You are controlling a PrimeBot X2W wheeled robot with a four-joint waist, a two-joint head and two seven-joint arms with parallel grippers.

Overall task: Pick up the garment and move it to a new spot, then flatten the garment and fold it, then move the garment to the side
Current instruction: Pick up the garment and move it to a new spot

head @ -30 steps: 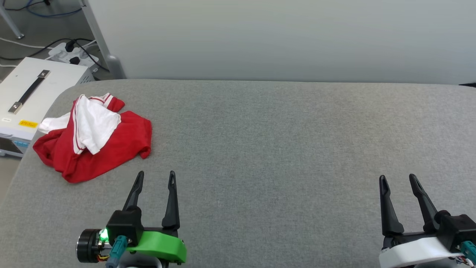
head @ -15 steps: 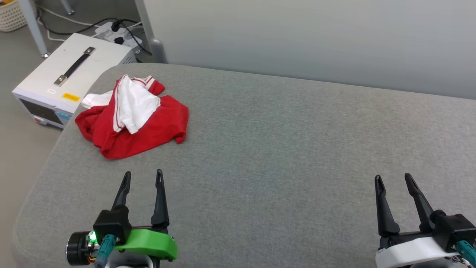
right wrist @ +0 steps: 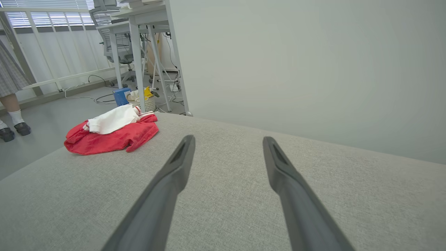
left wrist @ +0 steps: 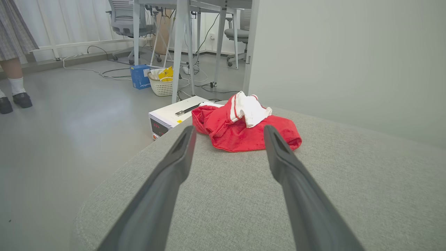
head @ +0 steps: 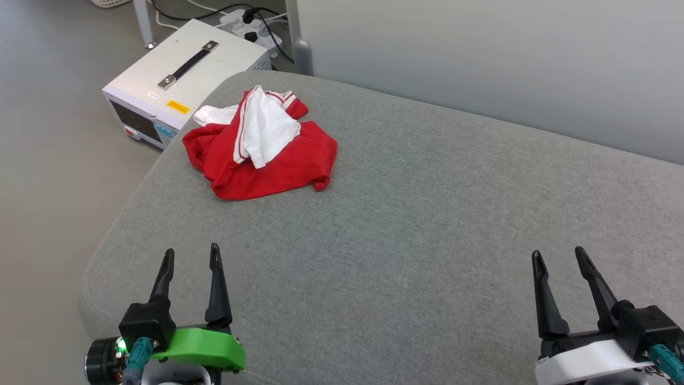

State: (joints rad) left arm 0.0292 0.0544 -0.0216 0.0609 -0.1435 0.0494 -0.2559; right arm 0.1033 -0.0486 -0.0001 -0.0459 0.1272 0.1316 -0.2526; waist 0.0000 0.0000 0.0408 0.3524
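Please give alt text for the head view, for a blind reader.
A crumpled red and white garment lies near the far left corner of a grey padded surface. The left gripper and right gripper are open at the near side, away from it. A white box stands on the floor behind.

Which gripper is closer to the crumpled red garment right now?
Left. The left gripper sits open well back from the garment; the right gripper, also open, is far across the grey surface.

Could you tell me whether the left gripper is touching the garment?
No, the left gripper stands open, apart from the crumpled garment, with bare grey surface between them.
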